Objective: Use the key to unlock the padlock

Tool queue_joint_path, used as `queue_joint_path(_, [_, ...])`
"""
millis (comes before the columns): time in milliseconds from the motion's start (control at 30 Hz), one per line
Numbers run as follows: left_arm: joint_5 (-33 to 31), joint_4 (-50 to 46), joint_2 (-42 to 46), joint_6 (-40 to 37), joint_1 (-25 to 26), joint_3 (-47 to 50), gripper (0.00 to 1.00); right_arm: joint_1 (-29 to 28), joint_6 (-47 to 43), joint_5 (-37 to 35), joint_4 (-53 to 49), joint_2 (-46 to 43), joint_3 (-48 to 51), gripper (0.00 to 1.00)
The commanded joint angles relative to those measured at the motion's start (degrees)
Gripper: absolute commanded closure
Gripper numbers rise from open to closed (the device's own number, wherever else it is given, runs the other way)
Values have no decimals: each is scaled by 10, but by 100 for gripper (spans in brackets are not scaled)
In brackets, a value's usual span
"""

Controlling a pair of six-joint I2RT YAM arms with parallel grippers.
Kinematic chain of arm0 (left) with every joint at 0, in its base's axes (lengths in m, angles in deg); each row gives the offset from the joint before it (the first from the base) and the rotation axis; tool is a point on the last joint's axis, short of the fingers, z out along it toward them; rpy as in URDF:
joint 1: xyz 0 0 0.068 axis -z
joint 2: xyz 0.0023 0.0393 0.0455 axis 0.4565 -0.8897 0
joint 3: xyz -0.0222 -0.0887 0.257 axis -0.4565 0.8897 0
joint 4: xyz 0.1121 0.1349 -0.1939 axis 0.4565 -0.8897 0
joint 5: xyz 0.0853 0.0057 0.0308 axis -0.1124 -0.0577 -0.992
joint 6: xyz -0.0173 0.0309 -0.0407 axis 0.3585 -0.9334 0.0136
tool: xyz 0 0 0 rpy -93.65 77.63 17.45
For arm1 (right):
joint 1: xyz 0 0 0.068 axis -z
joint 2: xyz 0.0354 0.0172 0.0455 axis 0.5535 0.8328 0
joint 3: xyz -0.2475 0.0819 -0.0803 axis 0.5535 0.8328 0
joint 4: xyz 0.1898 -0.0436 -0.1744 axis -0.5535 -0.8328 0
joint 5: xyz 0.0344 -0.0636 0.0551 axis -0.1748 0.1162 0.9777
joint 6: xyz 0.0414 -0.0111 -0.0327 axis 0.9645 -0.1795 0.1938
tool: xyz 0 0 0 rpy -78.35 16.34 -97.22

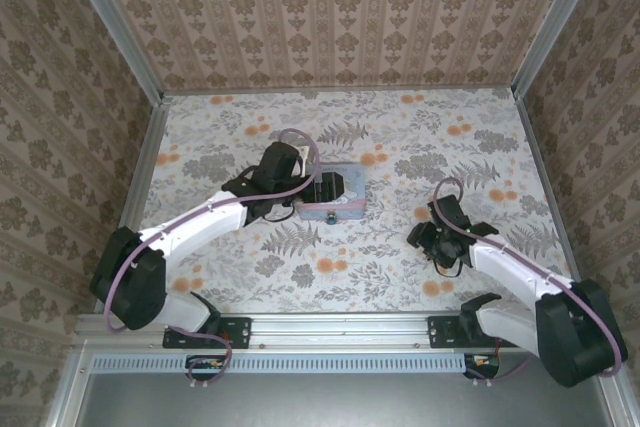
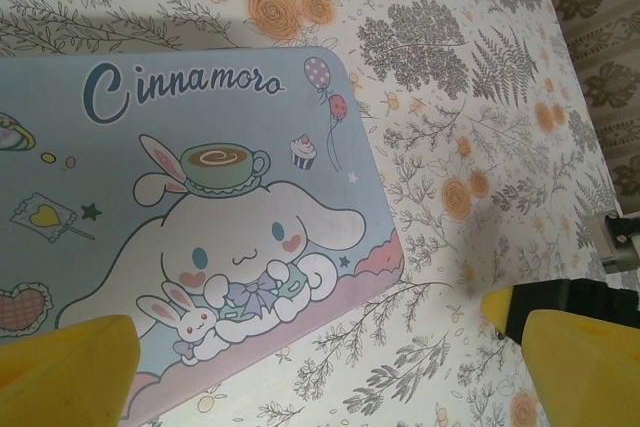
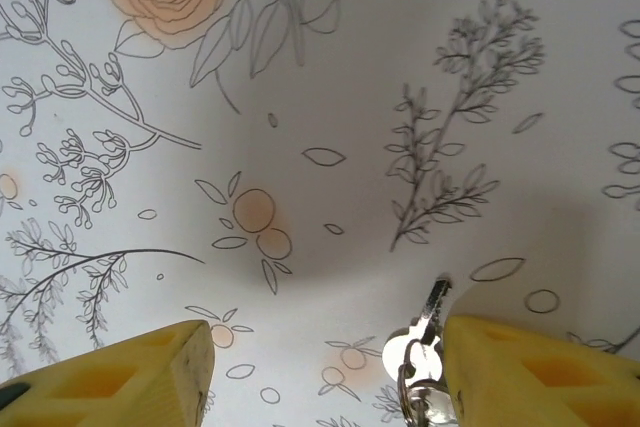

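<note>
Lower right of the right wrist view: key (image 3: 425,335) just beside the spread right gripper (image 3: 325,347); left wrist view: spread left gripper (image 2: 325,347) over cartoon tin (image 2: 200,197); floral table (image 1: 400,277), patterned walls (image 1: 330,17)

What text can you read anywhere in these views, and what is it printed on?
"Cinnamoro": dark script lettering along the top of the pale blue cartoon tin, left wrist view; no further letters are legible after the last "o".
Top external view: the tin's print is too small to read.
Right wrist view: the key shows no readable marking.
</note>
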Motion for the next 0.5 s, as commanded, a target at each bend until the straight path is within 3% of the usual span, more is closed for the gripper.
queue_joint_path(0, [-6,11,17,2,6,7,0,-60,47,41,71,57,-17,37])
queue_joint_path(233, [-7,7,21,1,5,10,0,-158,45,-2,63,132,-93,37])
queue_joint_path(467, [-9,4,31,-1,5,13,0,-180,42,-38,39,118,-86,38])
